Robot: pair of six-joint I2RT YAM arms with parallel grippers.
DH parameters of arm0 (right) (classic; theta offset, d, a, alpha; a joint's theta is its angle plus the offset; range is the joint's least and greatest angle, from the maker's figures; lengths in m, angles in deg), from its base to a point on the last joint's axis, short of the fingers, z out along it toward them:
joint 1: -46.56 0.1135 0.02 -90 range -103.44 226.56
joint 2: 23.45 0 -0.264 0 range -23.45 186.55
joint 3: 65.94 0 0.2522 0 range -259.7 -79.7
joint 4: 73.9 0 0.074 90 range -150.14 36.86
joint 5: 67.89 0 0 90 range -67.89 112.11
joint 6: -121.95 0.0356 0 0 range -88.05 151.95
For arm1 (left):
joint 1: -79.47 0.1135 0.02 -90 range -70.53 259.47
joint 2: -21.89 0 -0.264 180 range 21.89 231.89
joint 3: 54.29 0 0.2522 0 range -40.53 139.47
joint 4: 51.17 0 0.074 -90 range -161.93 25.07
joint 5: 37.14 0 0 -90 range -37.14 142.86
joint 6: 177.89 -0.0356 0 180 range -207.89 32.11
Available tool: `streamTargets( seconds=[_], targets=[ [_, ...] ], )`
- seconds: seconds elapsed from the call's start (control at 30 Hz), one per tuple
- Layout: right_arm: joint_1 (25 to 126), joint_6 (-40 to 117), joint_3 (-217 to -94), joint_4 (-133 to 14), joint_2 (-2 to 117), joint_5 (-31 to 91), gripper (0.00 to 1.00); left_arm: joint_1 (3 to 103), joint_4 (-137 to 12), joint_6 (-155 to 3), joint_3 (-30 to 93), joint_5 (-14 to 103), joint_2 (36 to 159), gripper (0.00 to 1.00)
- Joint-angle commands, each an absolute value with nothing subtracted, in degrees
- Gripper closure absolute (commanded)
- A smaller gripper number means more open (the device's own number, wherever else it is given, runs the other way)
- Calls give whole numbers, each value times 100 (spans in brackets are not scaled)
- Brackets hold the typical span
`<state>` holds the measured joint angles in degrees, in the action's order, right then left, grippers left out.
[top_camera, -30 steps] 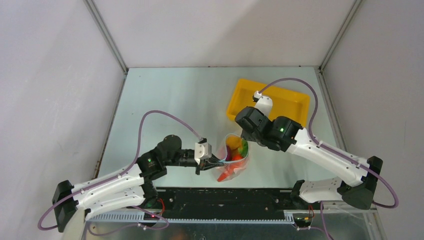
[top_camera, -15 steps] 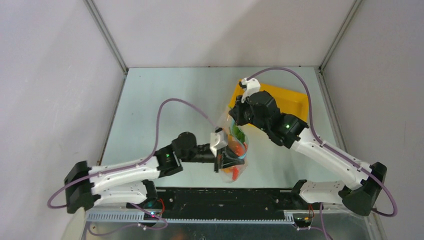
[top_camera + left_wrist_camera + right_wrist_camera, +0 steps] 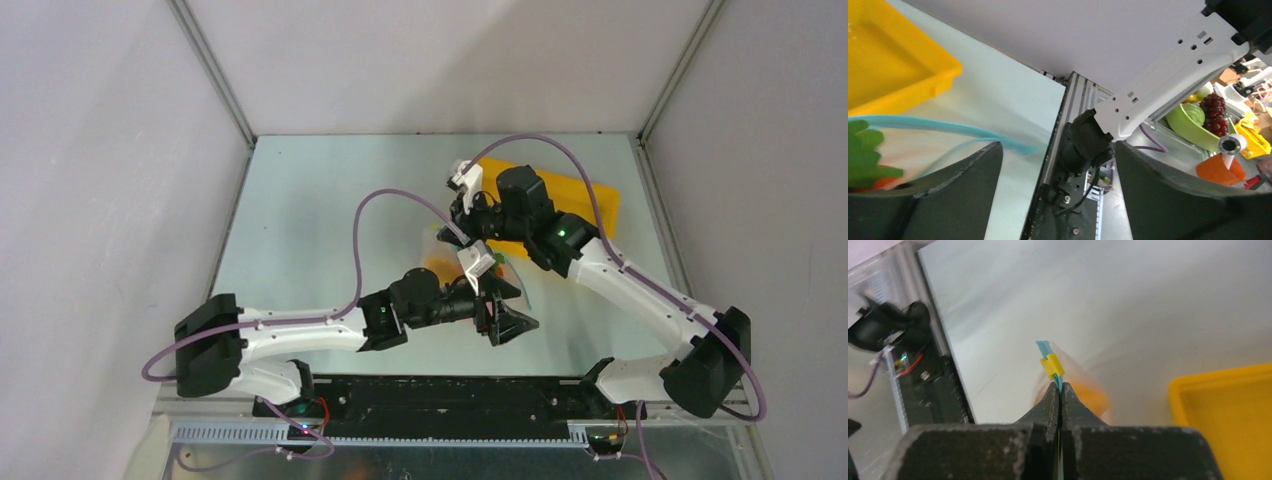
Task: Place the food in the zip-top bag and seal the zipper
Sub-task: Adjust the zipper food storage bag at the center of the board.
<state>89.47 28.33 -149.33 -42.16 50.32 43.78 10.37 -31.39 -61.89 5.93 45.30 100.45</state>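
Note:
The clear zip-top bag hangs between the two arms, mostly hidden behind my left wrist. Orange food shows through it. My right gripper holds the bag's upper end. In the right wrist view that right gripper is shut on the teal zipper, just below a yellow slider, with blurred orange food behind. My left gripper is open with nothing between its fingers. Just left of it are the zipper and a green carrot leaf.
A yellow tray stands at the back right, partly under my right arm. The black rail runs along the table's near edge. Purple cables arc over both arms.
My left gripper has let go of the bag's mouth, opened and swung right. My right gripper has shut on the zipper and drawn it back and left, taking the bag with it.

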Motion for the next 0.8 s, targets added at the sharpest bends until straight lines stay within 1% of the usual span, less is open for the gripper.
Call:
streamTargets(
  seconds=[0.0, 0.03, 0.17, 0.3, 0.4, 0.47, 0.5, 0.53, 0.57, 0.63, 0.73, 0.77],
  targets=[
    [8999, 1937, -14899, -3651, 5057, 5831, 100, 1108, -3699, -6441, 652, 5775, 9494, 4],
    [8952, 1863, -14858, -3573, 5043, 5946, 100, 1096, -4015, -6561, 549, 5864, 9177, 1],
    [8811, 1368, -14750, -3197, 4973, 6213, 100, 1087, -5114, -7237, 208, 6229, 8109, 0],
    [8644, 993, -14729, -2890, 4906, 6519, 100, 1135, -6189, -7672, 84, 7276, 7108, 0],
    [8508, 767, -14727, -2801, 4844, 6760, 100, 1375, -6446, -7900, -4, 7286, 6516, 0],
    [8408, 649, -14732, -2748, 4796, 7044, 100, 1836, -6405, -7822, -174, 6840, 6342, 0],
    [8382, 565, -14734, -2733, 4746, 7146, 100, 2271, -6322, -7770, -306, 6305, 6313, 0],
    [8332, 544, -14736, -2717, 4725, 7325, 100, 2494, -6253, -7647, -429, 5997, 6305, 0],
    [8309, 500, -14740, -2700, 4691, 7391, 100, 2941, -6125, -7612, -483, 5270, 6312, 0],
    [8266, 514, -14758, -2676, 4653, 7529, 100, 3346, -5891, -7682, -648, 4386, 6355, 0],
    [8232, 611, -14776, -2705, 4645, 7560, 100, 3453, -5651, -8258, -887, 3504, 6317, 0],
    [8228, 664, -14778, -2720, 4654, 7558, 100, 3457, -5580, -8459, -954, 3388, 6257, 0]
  ],
)
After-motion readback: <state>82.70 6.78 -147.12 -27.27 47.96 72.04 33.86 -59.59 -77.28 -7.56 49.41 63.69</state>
